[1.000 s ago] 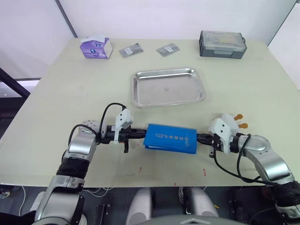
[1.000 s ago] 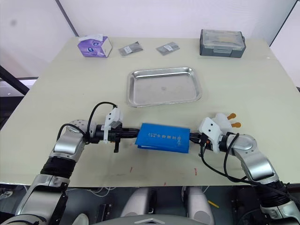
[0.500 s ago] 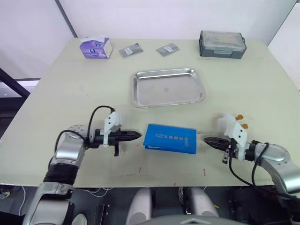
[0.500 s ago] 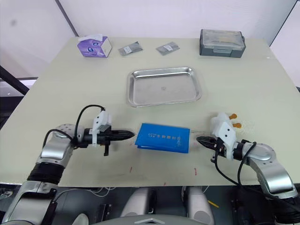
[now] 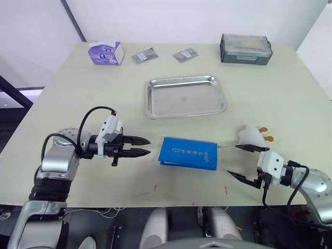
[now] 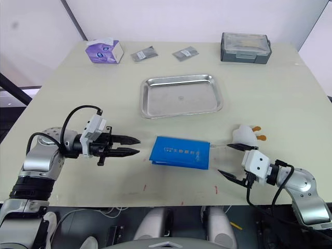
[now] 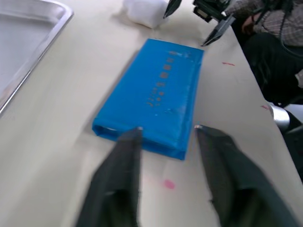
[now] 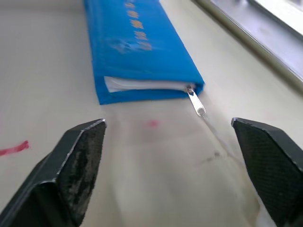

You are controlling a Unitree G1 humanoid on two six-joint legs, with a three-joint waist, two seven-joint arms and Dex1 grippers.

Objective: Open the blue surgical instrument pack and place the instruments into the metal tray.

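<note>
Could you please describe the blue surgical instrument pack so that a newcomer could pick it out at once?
Start at the metal tray in the middle of the table; the blue surgical instrument pack lies flat just nearer the robot. It sits closed between the left gripper and right gripper, the only bright blue item, with pale print on its cover.

Robot test lab or staged medical training bench. Evidence: a bare cream table (image 5: 78,93) against plain white walls; steel tray (image 5: 187,97) at centre; tissue box (image 5: 106,52) at 11 o'clock; grey plastic box (image 5: 246,49) at 1 o'clock; red marks along the near edge.
</note>
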